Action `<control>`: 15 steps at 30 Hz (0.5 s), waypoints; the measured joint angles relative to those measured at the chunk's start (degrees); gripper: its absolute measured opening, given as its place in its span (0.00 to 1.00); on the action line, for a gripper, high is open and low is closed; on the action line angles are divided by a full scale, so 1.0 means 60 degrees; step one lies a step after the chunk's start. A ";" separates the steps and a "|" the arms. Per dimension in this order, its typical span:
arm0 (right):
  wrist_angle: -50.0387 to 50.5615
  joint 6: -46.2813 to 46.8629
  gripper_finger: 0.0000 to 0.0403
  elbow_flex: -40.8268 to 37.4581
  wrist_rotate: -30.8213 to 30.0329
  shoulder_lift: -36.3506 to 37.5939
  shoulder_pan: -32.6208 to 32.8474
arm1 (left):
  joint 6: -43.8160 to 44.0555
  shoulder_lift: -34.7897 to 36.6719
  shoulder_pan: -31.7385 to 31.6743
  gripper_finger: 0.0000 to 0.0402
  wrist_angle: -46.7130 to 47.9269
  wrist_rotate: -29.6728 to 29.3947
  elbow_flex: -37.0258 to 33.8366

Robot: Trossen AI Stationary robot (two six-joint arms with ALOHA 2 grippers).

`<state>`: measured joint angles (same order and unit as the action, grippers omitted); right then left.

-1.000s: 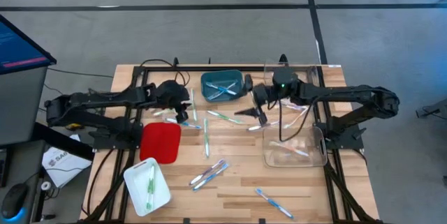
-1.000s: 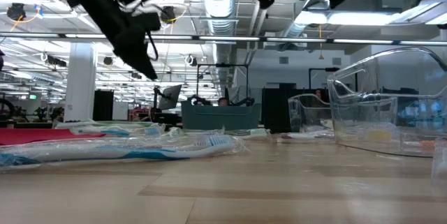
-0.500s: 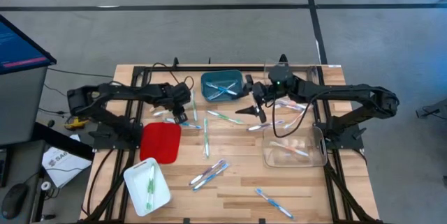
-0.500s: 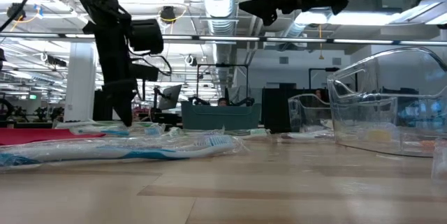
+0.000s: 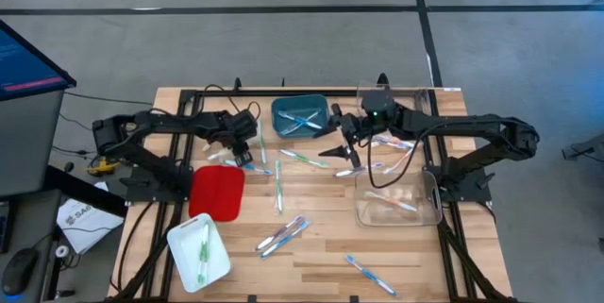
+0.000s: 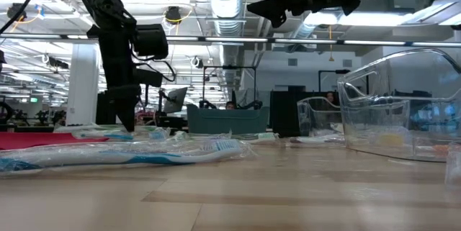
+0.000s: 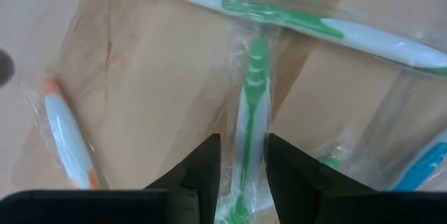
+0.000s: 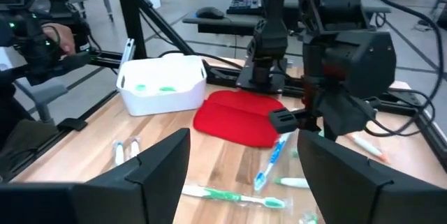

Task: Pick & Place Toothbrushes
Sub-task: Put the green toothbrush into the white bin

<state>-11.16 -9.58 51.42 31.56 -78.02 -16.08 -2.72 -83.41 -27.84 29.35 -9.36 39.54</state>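
Pale wood planks make up the table (image 5: 311, 246) under me, set on a grey floor crossed by dark lines; across the table top the low view looks into a wide hall with ceiling ducts, strip lights and desks far back. Toothbrushes (image 5: 280, 235) in clear wrappers lie scattered over the planks: a green one (image 5: 277, 186) at the middle of the high view, a pair just below centre, a blue one (image 5: 369, 275) toward the lower right, more in a cluster at the upper middle. Upper centre sits a teal bin (image 5: 300, 116) with a few brushes in it; a red lid (image 5: 216, 192) lies left of centre, a white tub (image 5: 198, 251) holding a green brush sits at the lower left, and a clear container (image 5: 397, 199) with one brush stands on the right. My left gripper (image 5: 243, 157) is down at the table just above the red lid, among the wrapped brushes there; past my wrist I see my two dark fingers (image 7: 204, 172) apart, one on each side of a green toothbrush (image 7: 250, 116) in its wrapper, not clamped on it as far as I can see, with an orange-tipped brush (image 7: 68, 137) off to the left of that frame and another green one (image 7: 293, 21) crossing its top. My right gripper (image 5: 349, 150) hangs above the table at upper centre, right of the teal bin, fingers spread wide and holding nothing. Black cables (image 5: 212, 89) loop along the top edge of the table, and a monitor (image 5: 28, 58) shows at the far left.
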 joint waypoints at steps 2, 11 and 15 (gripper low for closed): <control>0.0000 0.0004 0.64 0.0000 -0.0013 0.0000 -0.0006 | -0.0002 -0.0001 -0.0144 0.26 0.0002 0.0143 -0.0002; 0.0000 -0.0117 0.64 0.0000 -0.0009 0.0000 0.0058 | -0.0052 -0.0077 -0.0262 0.26 -0.0011 0.0448 0.0002; -0.0007 -0.0145 0.64 0.0000 -0.0009 0.0000 0.0059 | -0.0053 -0.0526 -0.0251 0.26 0.0023 0.0592 0.0002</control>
<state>-11.20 -10.46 51.42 31.51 -78.02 -15.73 -3.04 -86.57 -29.34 29.49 -5.80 39.55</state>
